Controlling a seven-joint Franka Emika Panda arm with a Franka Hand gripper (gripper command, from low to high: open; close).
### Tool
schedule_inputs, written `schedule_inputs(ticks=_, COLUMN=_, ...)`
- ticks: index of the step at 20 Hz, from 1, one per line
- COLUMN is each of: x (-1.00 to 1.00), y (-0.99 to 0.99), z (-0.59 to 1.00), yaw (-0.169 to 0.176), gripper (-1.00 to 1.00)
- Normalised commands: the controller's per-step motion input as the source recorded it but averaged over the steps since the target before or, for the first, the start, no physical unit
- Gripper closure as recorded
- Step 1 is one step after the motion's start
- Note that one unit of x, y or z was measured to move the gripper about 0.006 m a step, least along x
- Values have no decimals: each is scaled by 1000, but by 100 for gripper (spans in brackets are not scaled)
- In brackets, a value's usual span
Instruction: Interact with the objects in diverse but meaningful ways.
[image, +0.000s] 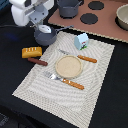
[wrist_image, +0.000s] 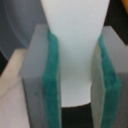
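Tool (wrist_image: 75, 80) was clamped on the small white bottle (wrist_image: 75, 45), green pads (wrist_image: 51, 75) pressed to both its sides, held over the grey saucepan (image: 46, 36) at the placemat's (image: 95, 75) far corner on the exterior view's left. Bottle looked light, rigid, smooth plastic, likely slippery, so gripping the narrower lower body seemed right. Nearby sat the bread loaf (image: 32, 51), sausage (image: 37, 61), carton (image: 81, 40), plate (image: 68, 66), fork (image: 64, 81) and knife (image: 80, 57); only the saucepan rim crowded any lowering.

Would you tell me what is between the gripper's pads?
A white object fills the gap between the green pads of the gripper; its lower end shows between the pads.
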Motion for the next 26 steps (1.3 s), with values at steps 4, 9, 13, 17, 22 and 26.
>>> schedule_inputs(ticks=4, x=-46, y=308, z=-256, yaw=26, gripper=100)
schedule_inputs(ticks=9, x=-29, y=93, z=-273, yaw=16, gripper=100)
schedule_inputs(ticks=13, x=-116, y=13, z=-316, yaw=8, gripper=100)
schedule_inputs(ticks=17, x=-164, y=0, z=-253, yaw=3, gripper=100)
schedule_inputs(ticks=22, x=-213, y=0, z=-223, yaw=6, gripper=100)
schedule_inputs(ticks=26, x=-197, y=9, z=-114, yaw=18, gripper=-100)
